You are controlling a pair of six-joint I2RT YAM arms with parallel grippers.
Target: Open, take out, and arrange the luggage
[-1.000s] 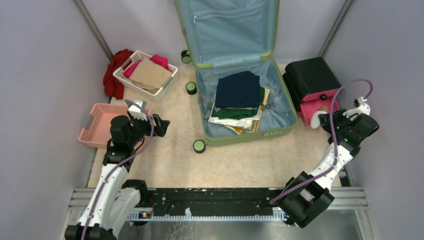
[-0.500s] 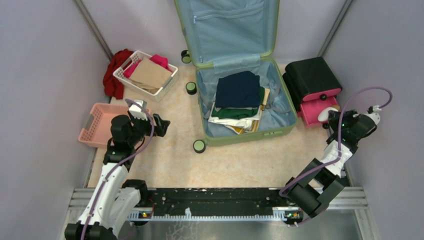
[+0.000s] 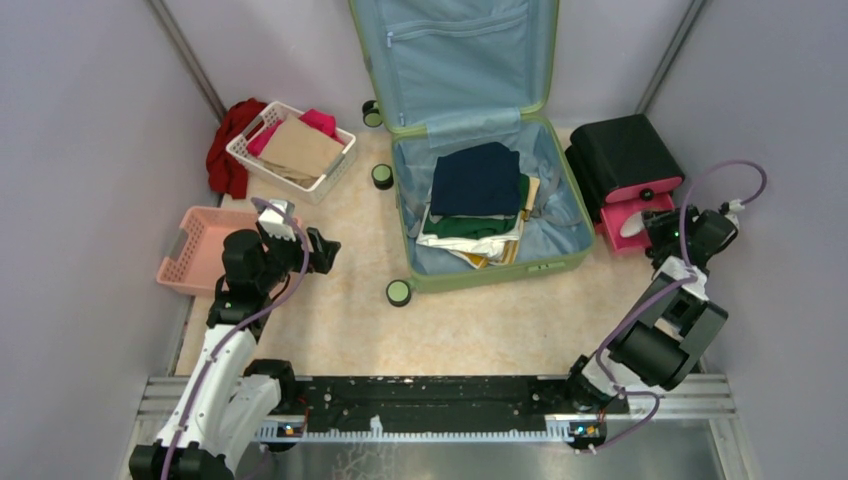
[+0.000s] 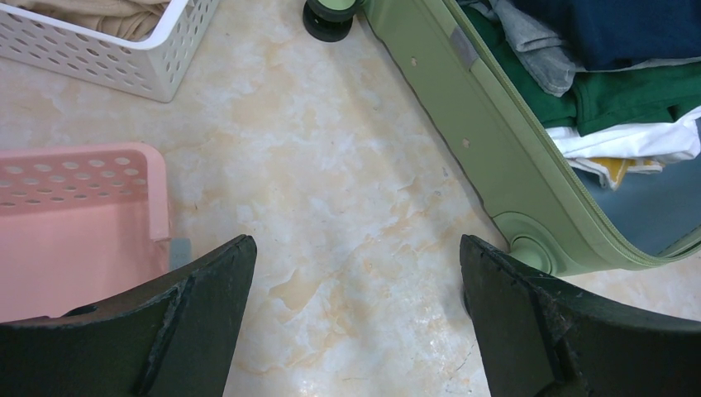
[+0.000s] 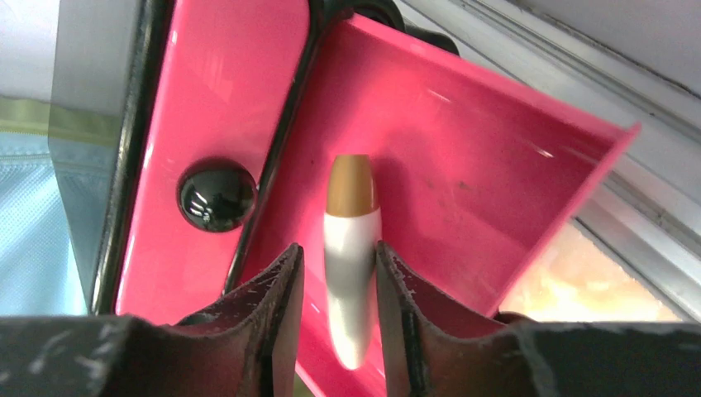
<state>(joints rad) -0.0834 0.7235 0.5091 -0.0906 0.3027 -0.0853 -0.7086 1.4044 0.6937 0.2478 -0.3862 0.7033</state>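
Observation:
The sage-green luggage lies open on the floor, its blue-lined lid up against the back wall. Folded clothes fill it, a navy piece on top. My left gripper is open and empty over bare floor, left of the luggage; in the left wrist view the luggage shell is to the right. My right gripper is open around a white tube with a gold cap that lies in the open pink drawer; the jaws flank the tube.
The black-and-pink case stands right of the luggage, with a black knob on its front. A pink basket sits by my left arm, a white basket of clothes behind it, a red cloth beside that. Walls close both sides.
My right arm has folded, its elbow moving back from the near edge. The gripper has shifted slightly over the pink drawer. The left arm has not moved.

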